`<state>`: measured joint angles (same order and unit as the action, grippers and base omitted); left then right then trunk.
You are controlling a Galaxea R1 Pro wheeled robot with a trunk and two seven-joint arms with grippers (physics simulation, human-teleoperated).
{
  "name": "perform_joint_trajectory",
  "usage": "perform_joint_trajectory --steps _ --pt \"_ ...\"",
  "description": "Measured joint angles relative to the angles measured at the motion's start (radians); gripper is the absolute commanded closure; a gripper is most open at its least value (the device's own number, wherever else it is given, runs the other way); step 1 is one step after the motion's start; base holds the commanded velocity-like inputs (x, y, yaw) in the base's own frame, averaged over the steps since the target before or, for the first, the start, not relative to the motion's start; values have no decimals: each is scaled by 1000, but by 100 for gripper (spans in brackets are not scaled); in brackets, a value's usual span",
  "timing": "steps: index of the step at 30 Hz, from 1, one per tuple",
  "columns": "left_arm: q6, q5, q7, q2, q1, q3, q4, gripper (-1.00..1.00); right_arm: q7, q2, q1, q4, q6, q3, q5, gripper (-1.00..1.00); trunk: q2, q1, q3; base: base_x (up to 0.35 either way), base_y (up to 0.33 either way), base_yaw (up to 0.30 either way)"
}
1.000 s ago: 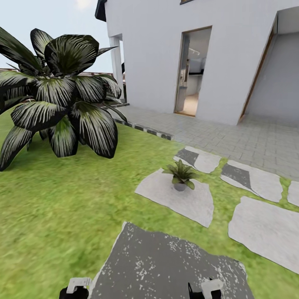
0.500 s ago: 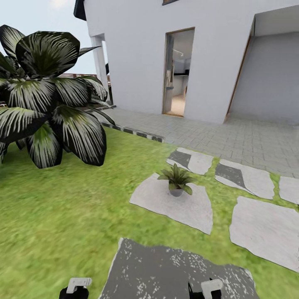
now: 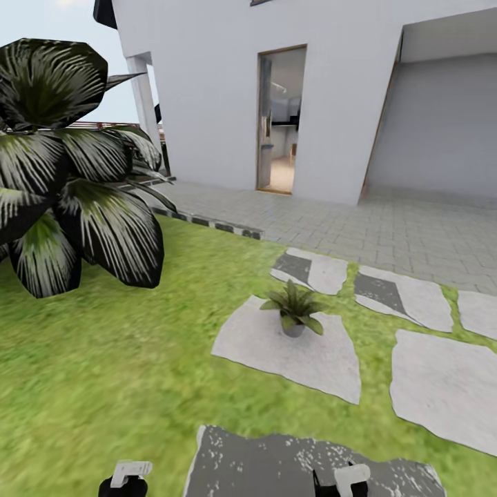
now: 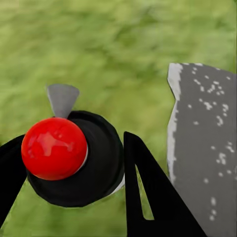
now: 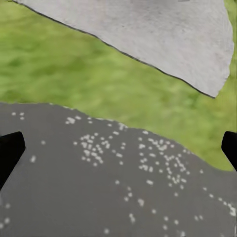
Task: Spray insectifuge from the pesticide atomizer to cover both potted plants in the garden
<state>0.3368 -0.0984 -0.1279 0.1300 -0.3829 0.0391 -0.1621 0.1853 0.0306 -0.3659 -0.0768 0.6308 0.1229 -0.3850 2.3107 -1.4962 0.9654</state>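
At the centre of the head view a small potted plant [image 3: 295, 309] sits on a pale stepping stone [image 3: 290, 348] in the lawn [image 3: 90, 359], while the left gripper [image 4: 69, 163] clasps a dark round object topped by a red ball [image 4: 54, 148] and the right gripper [image 5: 118, 148] spreads wide over a dark stone [image 5: 98, 187].

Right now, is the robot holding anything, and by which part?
The left pincer clamps a dark round object, topped by a red ball, by its sides; what it is cannot be told. The right pincer is open and empty.
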Motion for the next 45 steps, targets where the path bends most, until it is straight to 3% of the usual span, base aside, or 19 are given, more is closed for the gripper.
perform_joint_trajectory --steps 13,45 --pt "0 1 0 0 0 0 0 100 0 1 0 -1 0 1 0 -100 0 0 0 284 230 -20" --pt "0 1 -1 0 0 0 0 100 0 1 1 0 0 0 0 -100 0 0 -19 279 235 -258"
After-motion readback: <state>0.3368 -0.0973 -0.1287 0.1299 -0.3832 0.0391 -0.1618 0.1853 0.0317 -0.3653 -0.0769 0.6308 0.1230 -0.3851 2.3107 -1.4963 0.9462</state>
